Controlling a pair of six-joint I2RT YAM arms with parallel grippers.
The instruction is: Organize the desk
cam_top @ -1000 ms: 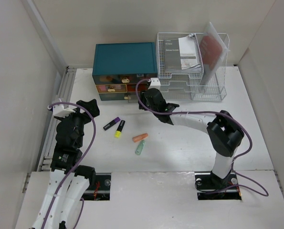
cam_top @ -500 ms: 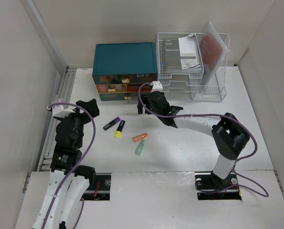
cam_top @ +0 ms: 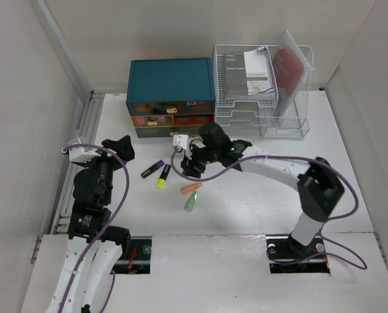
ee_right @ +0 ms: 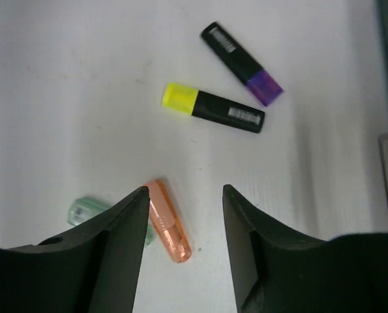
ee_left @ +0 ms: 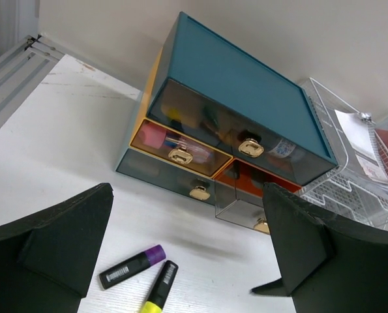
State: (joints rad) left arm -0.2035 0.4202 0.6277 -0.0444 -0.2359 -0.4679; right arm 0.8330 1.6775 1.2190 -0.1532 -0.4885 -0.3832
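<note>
Across the smooth white worktop (cam_top: 265,195), which fills the floor of the pale-walled booth under both arms, four stubby plastic highlighters lie loose. There is a black one with a purple cap (cam_top: 153,169), a black one with a yellow cap (cam_top: 164,175), an orange one (cam_top: 192,188) and a pale translucent green one (cam_top: 192,201). At the back stands a boxy teal drawer chest (cam_top: 171,79) with smoky see-through fronts and small gold pulls. Just beside it is a white wire rack (cam_top: 259,98) holding papers.

The right pincer (ee_right: 184,190) has matte black wedge-shaped fingers that stand apart with nothing between them, over the bare surface near the orange highlighter. A second ago it was up against the chest's lower drawers, and it has since swung left and back, away from the chest. The left pincer (ee_left: 187,241) gapes wide and empty, much where it was. The highlighters have not shifted.
</note>
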